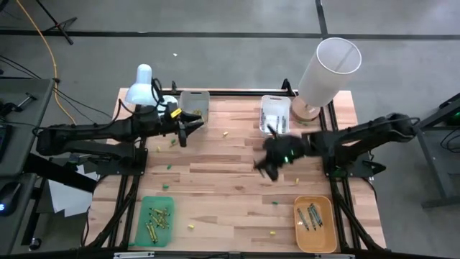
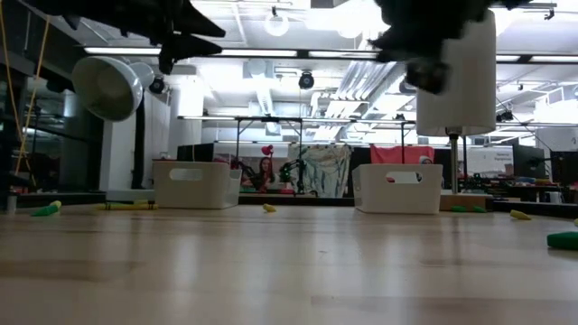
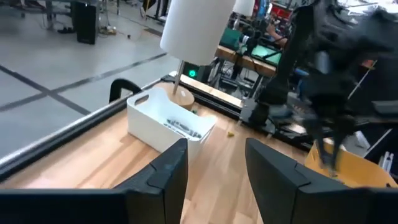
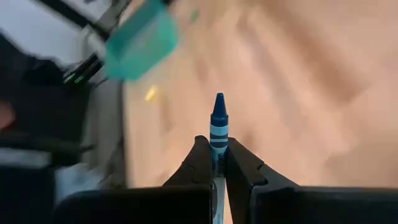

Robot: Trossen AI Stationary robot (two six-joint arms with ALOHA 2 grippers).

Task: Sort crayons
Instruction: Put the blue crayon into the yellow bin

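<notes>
My right gripper (image 4: 217, 163) is shut on a blue crayon (image 4: 218, 121) above the middle right of the table (image 1: 215, 180); in the high view it (image 1: 269, 167) is blurred. My left gripper (image 3: 214, 168) is open with nothing between its fingers. It hangs over the far left of the table (image 1: 188, 129), beside a grey tray (image 1: 194, 104). Several crayons lie in the green tray (image 1: 156, 219), the orange tray (image 1: 315, 223) and the white tray (image 1: 275, 114). My right gripper pinches the blue crayon's wrapped body (image 4: 217, 144) between its two fingers, which lie along the crayon. The pointed tip (image 4: 219, 99) sticks out ahead of the fingertips. The fingers slant downward and the crayon is lifted clear of the table.
Small green and yellow bits (image 1: 167, 167) (image 1: 224, 134) are scattered on the wood. A white desk lamp (image 1: 142, 85) stands at the far left corner. A tall white cylinder (image 1: 327, 68) stands at the far right, behind the white tray (image 3: 168, 121).
</notes>
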